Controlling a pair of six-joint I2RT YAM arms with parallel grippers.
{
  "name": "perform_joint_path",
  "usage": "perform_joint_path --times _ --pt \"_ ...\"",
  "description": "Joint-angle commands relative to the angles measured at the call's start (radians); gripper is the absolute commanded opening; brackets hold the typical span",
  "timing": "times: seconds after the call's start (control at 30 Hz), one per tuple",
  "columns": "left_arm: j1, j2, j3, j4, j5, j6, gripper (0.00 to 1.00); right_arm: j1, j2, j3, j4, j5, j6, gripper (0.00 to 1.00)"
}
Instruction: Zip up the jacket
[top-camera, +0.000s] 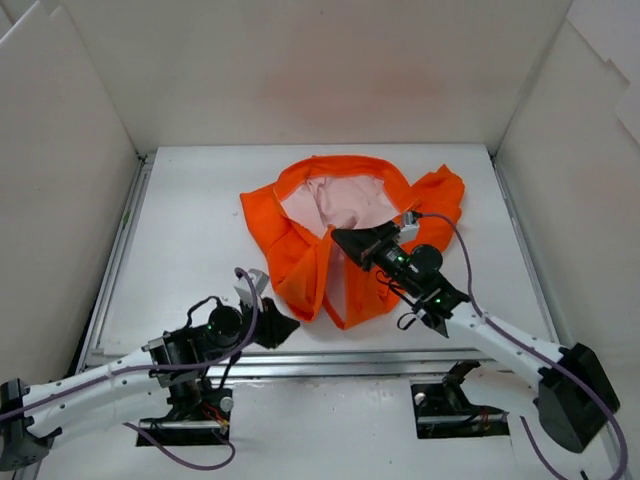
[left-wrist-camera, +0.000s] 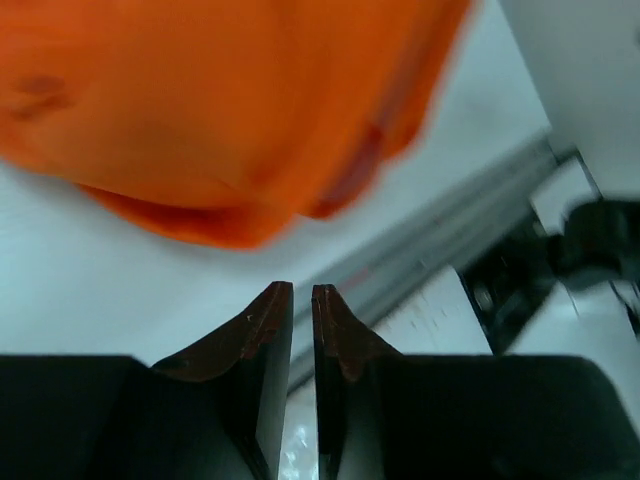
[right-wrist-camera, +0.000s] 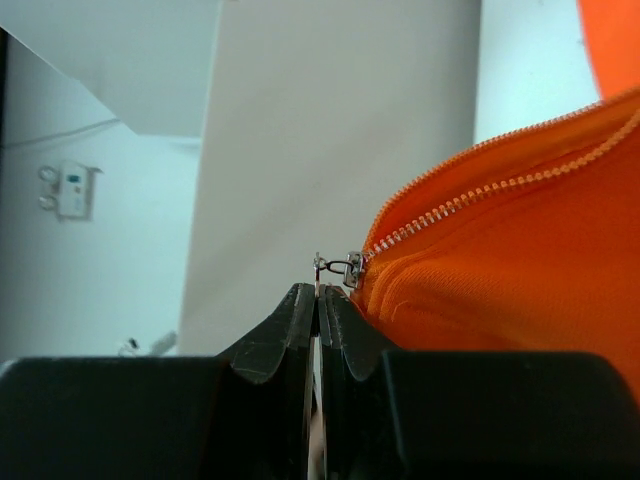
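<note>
The left gripper sits at the jacket's seven o'clock, just off the hem and clenched on nothing. It looks placed to pin that edge while the zip runs. The jacket lies open mid-table, with the pink lining toward twelve. Reaching in from four o'clock, the right gripper pinches the metal pull to draw it along the teeth. Slack, bunched cloth may drag along with it. The rail lies near the left gripper.
</note>
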Motion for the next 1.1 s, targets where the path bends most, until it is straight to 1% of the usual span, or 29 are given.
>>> perform_joint_path --times 0.0,0.03,0.07,0.1,0.13,0.17,0.2,0.23,0.27,0.33,0.37,0.43,0.47,0.53,0.57,0.63,0.67,0.7,0.73,0.77,0.8,0.83,0.87,0.9,0.93,0.97,1.0,1.03,1.07 --pt "0.123 0.024 0.069 -0.079 -0.220 -0.117 0.16 0.008 -0.198 -0.060 -0.046 0.044 -0.128 0.00" --pt "0.166 0.043 0.078 -0.080 -0.221 -0.122 0.19 0.008 -0.267 -0.095 -0.124 0.047 -0.139 0.00" --pt "0.215 0.066 0.094 -0.073 -0.211 -0.126 0.21 0.015 -0.293 -0.112 -0.144 0.048 -0.146 0.00" --pt "0.320 0.120 0.098 -0.056 -0.156 -0.123 0.23 0.022 -0.315 -0.140 -0.160 0.034 -0.155 0.00" --pt "0.368 0.154 0.098 0.008 -0.126 -0.114 0.30 0.022 -0.333 -0.149 -0.192 0.025 -0.160 0.00" --pt "0.411 0.240 0.097 0.036 -0.087 -0.114 0.33 0.030 -0.356 -0.158 -0.203 0.015 -0.166 0.00" --pt "0.454 0.289 0.098 0.067 -0.057 -0.119 0.34 0.038 -0.362 -0.168 -0.214 0.002 -0.166 0.00" --pt "0.530 0.347 0.105 0.140 -0.027 -0.113 0.37 0.042 -0.367 -0.193 -0.215 -0.002 -0.162 0.00" --pt "0.563 0.468 0.127 0.171 0.033 -0.111 0.39 0.050 -0.362 -0.209 -0.205 -0.005 -0.151 0.00" --pt "0.637 0.594 0.170 0.237 0.066 -0.103 0.44 0.058 -0.335 -0.230 -0.174 -0.028 -0.148 0.00" --pt "0.663 0.715 0.225 0.255 0.126 -0.102 0.44 0.067 -0.321 -0.234 -0.160 -0.035 -0.145 0.00" --pt "0.710 0.820 0.285 0.294 0.147 -0.108 0.44 0.090 -0.294 -0.232 -0.120 -0.040 -0.146 0.00" --pt "0.724 0.909 0.339 0.312 0.193 -0.109 0.44 0.110 -0.265 -0.229 -0.110 -0.038 -0.148 0.00" --pt "0.735 0.984 0.400 0.358 0.219 -0.099 0.41 0.128 -0.229 -0.214 -0.091 -0.034 -0.159 0.00" --pt "0.744 1.067 0.498 0.343 0.216 -0.090 0.40 0.142 -0.186 -0.205 -0.085 -0.032 -0.166 0.00" --pt "0.755 1.153 0.613 0.312 0.259 -0.070 0.38 0.157 -0.130 -0.198 -0.032 -0.029 -0.163 0.00" --pt "0.755 1.226 0.719 0.314 0.280 -0.056 0.38 0.168 -0.061 -0.192 -0.008 -0.029 -0.157 0.00" --pt "0.746 1.262 0.785 0.296 0.288 -0.053 0.38 0.176 -0.025 -0.182 0.033 -0.016 -0.154 0.00" --pt "0.746 1.303 0.856 0.277 0.296 -0.048 0.38 0.180 0.054 -0.174 0.054 -0.003 -0.149 0.00" --pt "0.734 1.396 1.031 0.257 0.320 -0.031 0.38 0.192 0.097 -0.165 0.079 0.012 -0.145 0.00" --pt "0.714 1.446 1.148 0.163 0.328 -0.016 0.37 0.194 0.186 -0.145 0.145 0.053 -0.136 0.00" --pt "0.703 1.504 1.266 0.104 0.337 0.002 0.37 0.197 0.231 -0.136 0.186 0.075 -0.120 0.00" --pt "0.691 1.608 1.513 0.041 0.357 0.024 0.37 0.203 0.280 -0.123 0.243 0.098 -0.088 0.00" --pt "0.682 1.648 1.637 -0.028 0.362 0.062 0.37 0.209 0.324 -0.103 0.304 0.115 -0.070 0.00" --pt "0.672 1.676 1.727 -0.131 0.360 0.087 0.38 0.219 0.401 -0.099 0.422 0.141 -0.048 0.00" --pt "0.672 1.675 1.813 -0.164 0.356 0.104 0.40 0.228 0.430 -0.091 0.459 0.162 -0.007 0.00" --pt "0.672 1.643 1.794 -0.198 0.339 0.145 0.41 0.232 0.455 -0.076 0.484 0.181 0.010 0.00" --pt "0.686 1.585 1.620 -0.183 0.317 0.157 0.44 0.235 0.493 -0.071 0.530 0.183 0.022 0.00" --pt "0.695 1.423 1.487 -0.135 0.273 0.162 0.47 0.249 0.506 -0.065 0.545 0.211 0.030 0.00"
